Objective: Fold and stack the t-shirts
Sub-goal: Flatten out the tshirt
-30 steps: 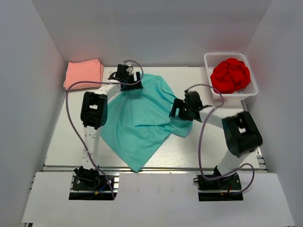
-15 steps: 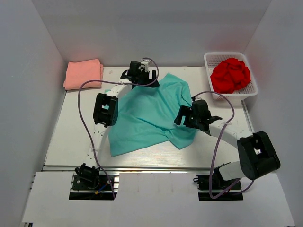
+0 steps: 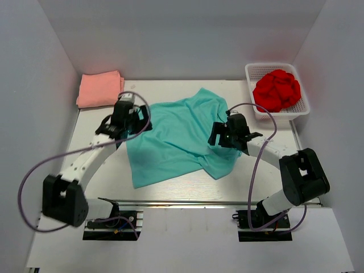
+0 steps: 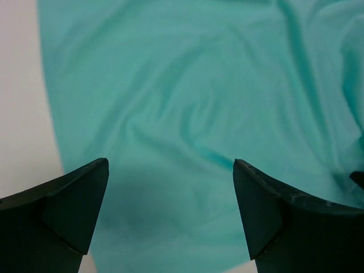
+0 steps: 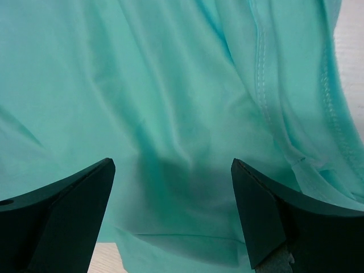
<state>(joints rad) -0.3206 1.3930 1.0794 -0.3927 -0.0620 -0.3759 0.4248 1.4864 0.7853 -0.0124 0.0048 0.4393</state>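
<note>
The teal t-shirt (image 3: pixel 176 139) lies spread and rumpled on the middle of the table. It fills the left wrist view (image 4: pixel 187 85) and the right wrist view (image 5: pixel 170 102). My left gripper (image 3: pixel 138 122) is open and empty over the shirt's left edge. My right gripper (image 3: pixel 219 136) is open and empty over the shirt's right part. The salmon-pink t-shirt (image 3: pixel 100 89) lies folded at the back left. The bright red t-shirt (image 3: pixel 277 90) sits crumpled in the white basket (image 3: pixel 303 110).
White walls close in the table at the left, back and right. Bare table (image 3: pixel 91 170) shows to the left of the teal shirt and in front of it. The arm bases stand at the near edge.
Both grippers are still open over the teal shirt, which still lies spread on the table. The left arm has swung from the shirt's back edge to its left edge.
</note>
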